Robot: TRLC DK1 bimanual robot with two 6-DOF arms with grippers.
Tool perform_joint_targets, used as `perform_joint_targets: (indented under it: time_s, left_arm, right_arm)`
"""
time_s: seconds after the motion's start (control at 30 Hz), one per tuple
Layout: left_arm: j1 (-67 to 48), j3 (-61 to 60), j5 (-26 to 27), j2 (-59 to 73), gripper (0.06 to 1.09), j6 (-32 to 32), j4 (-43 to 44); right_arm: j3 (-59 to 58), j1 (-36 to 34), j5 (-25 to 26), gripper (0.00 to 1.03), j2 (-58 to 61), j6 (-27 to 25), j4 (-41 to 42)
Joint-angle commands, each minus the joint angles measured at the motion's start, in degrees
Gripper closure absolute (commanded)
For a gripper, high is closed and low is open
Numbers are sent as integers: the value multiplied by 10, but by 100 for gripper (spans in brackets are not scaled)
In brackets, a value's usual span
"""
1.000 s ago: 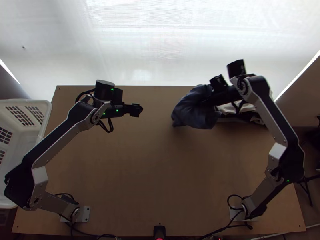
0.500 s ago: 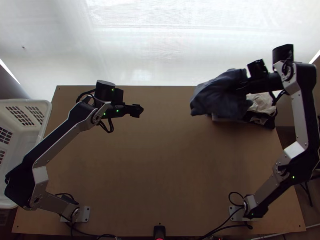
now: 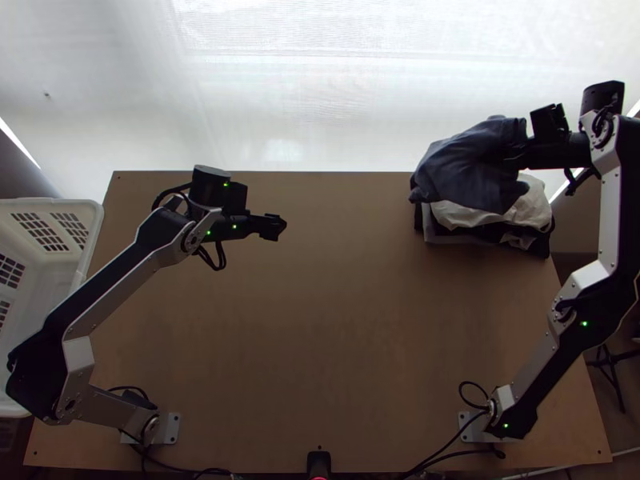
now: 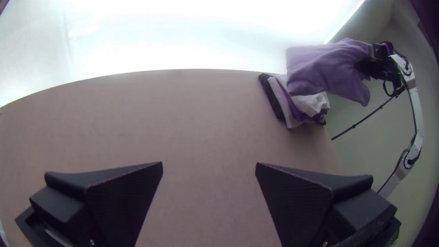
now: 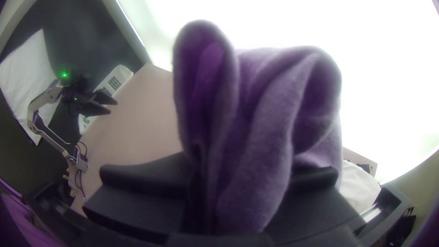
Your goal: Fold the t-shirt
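Observation:
At the table's far right, the dark blue-grey t-shirt (image 3: 472, 168) hangs in a bunched bundle over a stack of cloths, held by my right gripper (image 3: 516, 152). In the right wrist view the bunched shirt (image 5: 260, 119) rises in thick folds between the fingers of my right gripper (image 5: 242, 183), which is shut on it. My left gripper (image 3: 276, 226) hangs over the table's far left part, well apart from the shirt. The left wrist view shows my left gripper (image 4: 209, 167) open with nothing between its fingers, and the shirt (image 4: 324, 68) in the distance.
Beneath the held shirt lies a stack of folded cloths (image 3: 528, 210), white and dark, at the far right corner of the table (image 3: 320, 336). A white basket (image 3: 88, 240) stands beyond the table's left edge. A bright curtain hangs behind the far edge.
My right gripper has carried the shirt to the right and towards the far edge, from beside the stack to over it. The left arm has barely moved.

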Motion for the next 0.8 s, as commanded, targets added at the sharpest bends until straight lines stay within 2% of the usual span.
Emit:
perform_joint_targets:
  time_s: [0.0, 0.43, 0.77]
  left_arm:
    - [-3, -5, 0, -1, 10, 2, 4]
    - [-7, 2, -1, 16, 10, 0, 22]
    - [-1, 31, -1, 30, 10, 5, 19]
  right_arm:
    - [9, -19, -14, 100, 30, -16, 24]
    - [-24, -33, -15, 100, 73, -41, -19]
    - [6, -94, 16, 100, 145, -76, 25]
